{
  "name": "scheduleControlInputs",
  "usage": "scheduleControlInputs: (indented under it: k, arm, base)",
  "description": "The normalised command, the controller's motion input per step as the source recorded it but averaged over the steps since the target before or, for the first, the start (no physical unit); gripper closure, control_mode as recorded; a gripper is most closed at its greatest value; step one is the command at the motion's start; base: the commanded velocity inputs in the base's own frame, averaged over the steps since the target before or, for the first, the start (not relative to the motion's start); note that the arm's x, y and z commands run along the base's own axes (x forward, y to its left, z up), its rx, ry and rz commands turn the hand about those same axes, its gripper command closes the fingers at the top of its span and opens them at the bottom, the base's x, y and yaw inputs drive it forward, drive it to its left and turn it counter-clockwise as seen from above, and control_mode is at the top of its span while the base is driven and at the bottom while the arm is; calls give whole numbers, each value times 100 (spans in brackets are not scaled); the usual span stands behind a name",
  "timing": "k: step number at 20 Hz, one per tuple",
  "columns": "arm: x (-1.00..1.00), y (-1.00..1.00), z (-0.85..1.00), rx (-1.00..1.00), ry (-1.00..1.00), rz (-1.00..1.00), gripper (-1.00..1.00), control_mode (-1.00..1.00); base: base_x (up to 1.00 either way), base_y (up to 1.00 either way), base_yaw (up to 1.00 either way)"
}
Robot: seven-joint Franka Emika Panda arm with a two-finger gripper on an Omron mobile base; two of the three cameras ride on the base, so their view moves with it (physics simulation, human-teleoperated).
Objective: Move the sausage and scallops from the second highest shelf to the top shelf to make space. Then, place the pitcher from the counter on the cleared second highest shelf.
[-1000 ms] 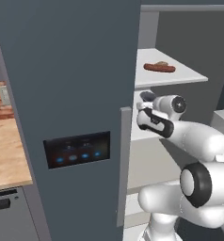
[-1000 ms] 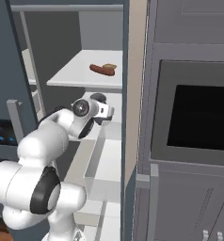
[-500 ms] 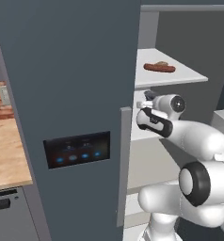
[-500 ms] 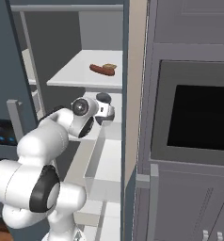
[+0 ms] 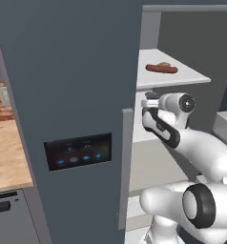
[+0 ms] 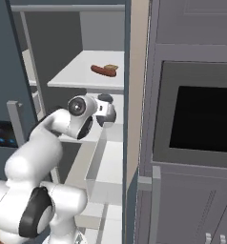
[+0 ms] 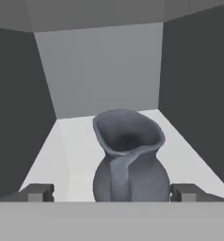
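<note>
Inside the dark grey fridge (image 6: pixel 134 28), on the pale shelf below the top shelf (image 6: pixel 75 76), stands the pitcher (image 7: pixel 128 160), upright, handle turned toward the camera in the hand view, flared rim open upward. Flanking its belly, apart from it on either side, the two fingertips (image 7: pixel 36 192) of the gripper (image 7: pixel 111 193), spread wide and holding nothing. On the top shelf, the sausage (image 5: pixel 161 68) with the scallops (image 6: pixel 111 67) just behind it, touching or nearly so. Reaching in under that board, the white arm (image 5: pixel 201 147). At the left of the left base view, the counter (image 5: pixel 5 157) against red brick.
</note>
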Motion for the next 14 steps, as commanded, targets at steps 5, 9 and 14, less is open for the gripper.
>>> scheduleControlInputs:
  k: [5, 9, 14]
  arm:
    - [-76, 7, 48, -13, 21, -4, -100, -100]
    - [-90, 15, 31, -17, 35, -5, -100, -100]
    - [-100, 6, 15, -10, 22, -1, -100, -100]
  base:
    - [0, 0, 0]
    - [0, 0, 0]
    - [0, 0, 0]
